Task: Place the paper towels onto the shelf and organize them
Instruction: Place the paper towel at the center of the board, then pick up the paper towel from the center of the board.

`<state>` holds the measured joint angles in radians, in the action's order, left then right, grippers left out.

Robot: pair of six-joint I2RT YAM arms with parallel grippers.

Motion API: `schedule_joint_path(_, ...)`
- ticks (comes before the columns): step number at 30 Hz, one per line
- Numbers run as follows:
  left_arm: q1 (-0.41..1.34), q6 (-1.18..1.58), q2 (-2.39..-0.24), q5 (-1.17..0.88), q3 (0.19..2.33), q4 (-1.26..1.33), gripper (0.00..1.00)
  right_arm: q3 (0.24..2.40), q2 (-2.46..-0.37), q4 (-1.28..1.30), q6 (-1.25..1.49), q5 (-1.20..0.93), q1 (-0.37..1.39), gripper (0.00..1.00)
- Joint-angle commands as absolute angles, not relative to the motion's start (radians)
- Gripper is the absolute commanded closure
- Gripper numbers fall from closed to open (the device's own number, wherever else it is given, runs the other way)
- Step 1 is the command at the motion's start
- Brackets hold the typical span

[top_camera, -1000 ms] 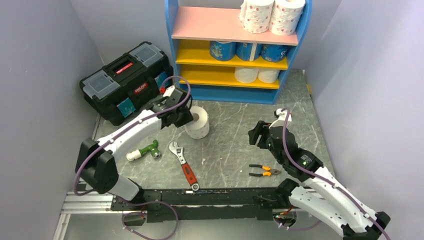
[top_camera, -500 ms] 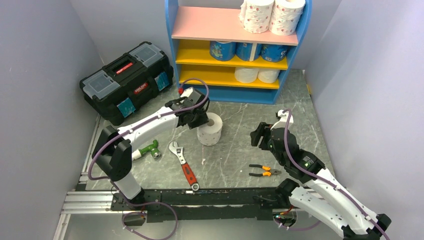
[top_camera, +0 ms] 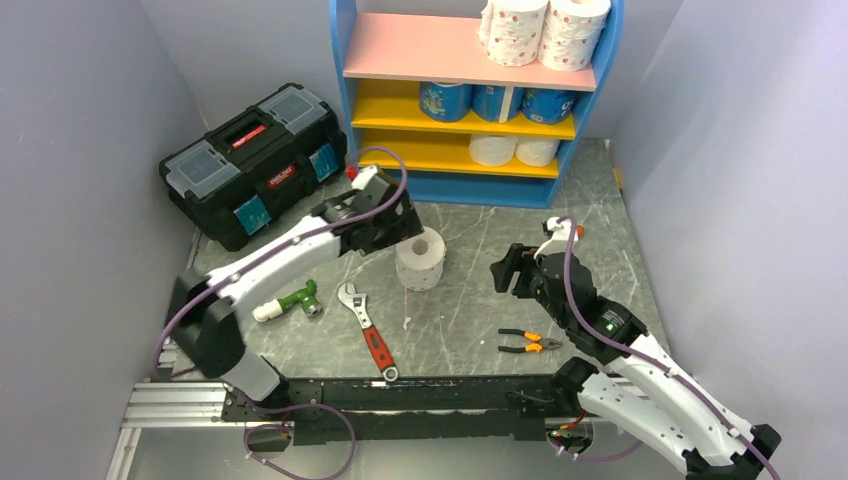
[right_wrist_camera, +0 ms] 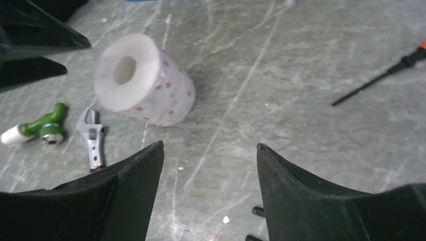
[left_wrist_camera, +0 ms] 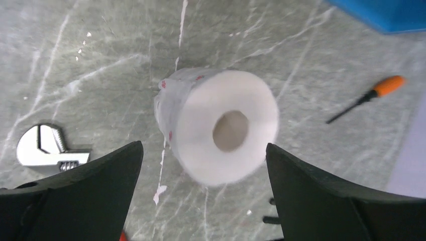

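**Operator:** Moved since a second ago: the loose roll (top_camera: pixel 421 258), carried rightward across the table (top_camera: pixel 470 300) by my left pincer (left_wrist_camera: pixel 201 150). Half a second ago the fingers were against it, and now they have come off.

**Desk:** Take me through the scene, big things first.

**Operator:** Well ahead of both pincers stands the shelf (top_camera: pixel 345 80). Two pink-dotted rolls (top_camera: pixel 545 30) are on its pink top board. Three blue-wrapped rolls (top_camera: pixel 497 102) sit on the yellow board under it, and two plain rolls (top_camera: pixel 515 150) on the lowest. The black toolbox (top_camera: pixel 255 160) is off to the left of my left pincer, a little farther back.

**Desk:** And the pincers themselves?

**Operator:** The left one is spread wide. In its wrist view the loose roll stands upright, core up and pink dots on its wrap. It shows in the gap between the two fingers and touches neither. My right pincer (right_wrist_camera: pixel 210 145) is wide as well and holds nothing. The same roll is ahead of it and to its left, apart.

**Desk:** Small stuff?

**Operator:** I see the red-handled wrench (top_camera: pixel 365 325) lying nearer me than the left pincer, with the green-handled tool (top_camera: pixel 290 300) to the left of that. The orange pliers (top_camera: pixel 528 342) lie nearer me than the right pincer.
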<state>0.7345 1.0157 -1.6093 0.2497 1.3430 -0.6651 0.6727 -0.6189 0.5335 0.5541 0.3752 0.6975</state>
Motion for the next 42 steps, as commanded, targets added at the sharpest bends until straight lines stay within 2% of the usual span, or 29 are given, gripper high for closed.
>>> schedule_joint_path(1, 0.730, 0.932, -1.327, 0.352, 1.301, -0.688, 0.01, 0.677, -0.658, 0.333, 0.452, 0.224, 0.700, 0.30)
schedule_joint_path(6, 0.673, 0.864, -0.991, 0.356, 0.992, -0.657, 0.01, 0.836, -0.855, 0.360, 0.357, 0.082, 0.705, 0.31)
schedule_joint_path(7, 0.665, 0.857, -0.913, 0.350, 0.927, -0.645, 0.01, 0.861, -0.887, 0.356, 0.336, 0.066, 0.714, 0.26)
schedule_joint_path(8, 0.663, 0.851, -0.839, 0.345, 0.869, -0.635, 0.01, 0.882, -0.919, 0.353, 0.312, 0.053, 0.725, 0.05)
schedule_joint_path(9, 0.661, 0.847, -0.749, 0.343, 0.815, -0.632, 0.01, 0.912, -0.952, 0.359, 0.296, 0.057, 0.739, 0.01)
schedule_joint_path(13, 0.659, 0.868, -0.508, 0.335, 0.653, -0.647, 0.01, 1.065, -1.111, 0.414, 0.237, 0.100, 0.821, 0.00)
schedule_joint_path(17, 0.658, 0.883, -0.369, 0.316, 0.543, -0.641, 0.01, 1.223, -1.331, 0.523, 0.198, 0.137, 0.886, 0.01)
schedule_joint_path(20, 0.656, 0.896, -0.343, 0.303, 0.513, -0.646, 0.03, 1.303, -1.436, 0.551, 0.184, 0.159, 0.920, 0.03)
schedule_joint_path(24, 0.656, 0.904, -0.361, 0.285, 0.509, -0.667, 0.04, 1.376, -1.545, 0.586, 0.198, 0.209, 0.925, 0.18)
schedule_joint_path(27, 0.656, 0.908, -0.367, 0.274, 0.503, -0.669, 0.04, 1.359, -1.541, 0.576, 0.249, 0.294, 0.918, 0.20)
schedule_joint_path(30, 0.656, 0.919, -0.362, 0.277, 0.491, -0.669, 0.04, 1.278, -1.472, 0.514, 0.341, 0.289, 0.854, 0.12)
schedule_joint_path(32, 0.656, 0.924, -0.362, 0.279, 0.482, -0.668, 0.05, 1.207, -1.423, 0.457, 0.431, 0.172, 0.747, 0.03)
schedule_joint_path(34, 0.656, 0.928, -0.365, 0.280, 0.480, -0.665, 0.05, 1.159, -1.391, 0.402, 0.495, 0.068, 0.657, 0.00)
schedule_joint_path(37, 0.657, 0.932, -0.380, 0.280, 0.477, -0.655, 0.05, 1.147, -1.336, 0.371, 0.508, 0.136, 0.678, 0.00)
schedule_joint_path(39, 0.655, 0.931, -0.396, 0.281, 0.477, -0.648, 0.05, 1.154, -1.310, 0.363, 0.397, 0.151, 0.729, 0.00)
schedule_joint_path(42, 0.656, 0.928, -0.422, 0.276, 0.479, -0.638, 0.05, 1.207, -1.342, 0.408, 0.276, 0.305, 0.828, 0.00)
